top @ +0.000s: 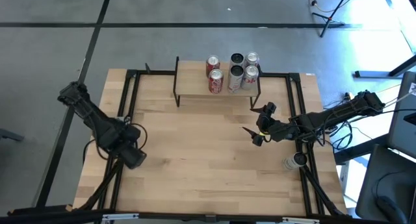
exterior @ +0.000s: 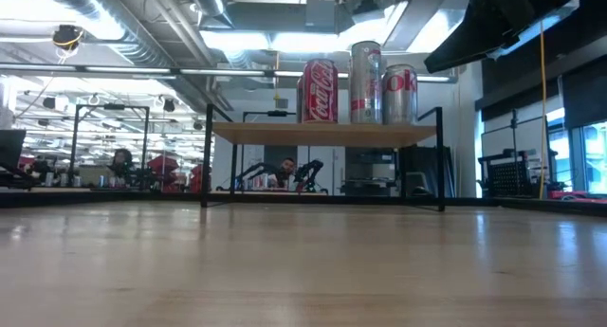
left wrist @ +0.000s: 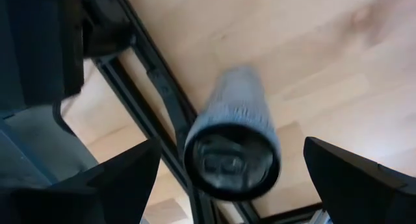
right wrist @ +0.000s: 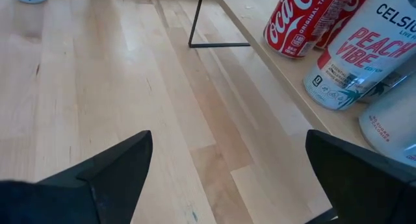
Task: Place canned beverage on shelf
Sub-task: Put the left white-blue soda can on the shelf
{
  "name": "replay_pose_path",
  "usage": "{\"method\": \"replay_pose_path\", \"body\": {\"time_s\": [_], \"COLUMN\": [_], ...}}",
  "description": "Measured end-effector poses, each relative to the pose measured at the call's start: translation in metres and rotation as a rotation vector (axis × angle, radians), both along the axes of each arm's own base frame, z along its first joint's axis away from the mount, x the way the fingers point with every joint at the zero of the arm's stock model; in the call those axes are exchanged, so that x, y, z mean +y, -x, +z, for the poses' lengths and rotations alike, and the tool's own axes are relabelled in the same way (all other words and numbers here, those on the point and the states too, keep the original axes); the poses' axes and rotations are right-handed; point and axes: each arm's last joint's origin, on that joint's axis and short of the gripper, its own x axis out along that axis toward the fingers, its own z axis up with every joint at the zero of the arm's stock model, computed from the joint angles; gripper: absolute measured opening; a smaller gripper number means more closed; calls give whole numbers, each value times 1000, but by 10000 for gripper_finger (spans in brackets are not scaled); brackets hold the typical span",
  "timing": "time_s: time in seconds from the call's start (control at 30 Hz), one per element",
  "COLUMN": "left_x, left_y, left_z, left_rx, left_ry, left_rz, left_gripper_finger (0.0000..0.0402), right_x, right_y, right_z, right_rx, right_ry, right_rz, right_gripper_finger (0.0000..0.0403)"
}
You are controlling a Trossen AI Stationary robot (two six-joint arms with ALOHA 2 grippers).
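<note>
The shelf (top: 195,81) stands at the table's far middle and carries several cans (top: 231,71), red Coca-Cola ones and pale ones. It also shows in the low view (exterior: 322,134). My left gripper (top: 133,158) is open over the table's left side. In its wrist view a grey can (left wrist: 231,120) shows end-on and blurred between the fingers (left wrist: 123,178), apart from both. My right gripper (top: 252,120) is open and empty, just near of the shelf's right end. Its wrist view (right wrist: 227,178) looks along the shelf's front edge (right wrist: 273,42).
Another can (top: 296,161) stands by the black frame rail at the table's right edge, near my right arm. Black frame rails (top: 133,100) run along the table's left and right sides. Bare wood (top: 201,159) lies between the two grippers.
</note>
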Motion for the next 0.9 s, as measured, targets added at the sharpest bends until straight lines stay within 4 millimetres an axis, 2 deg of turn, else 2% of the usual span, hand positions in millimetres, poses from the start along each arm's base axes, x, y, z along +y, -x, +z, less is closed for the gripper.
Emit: {"method": "replay_pose_path", "body": {"time_s": [0.27,0.43,0.9], "left_x": [-19,-23,-27], "left_y": [12,20,17], "left_z": [-2,-16,-54], "left_rx": [-58,-33,-80], "left_ry": [-14,-46,-19], "left_rz": [-7,-23,-51], "left_gripper_finger": [363,363,360], "right_x": [0,0,1], "right_y": [0,0,-2], "right_z": [0,0,2], "right_rx": [0,-1,-28], "right_ry": [0,-1,-7], "right_rz": [0,0,3], "right_gripper_finger": [390,390,390]}}
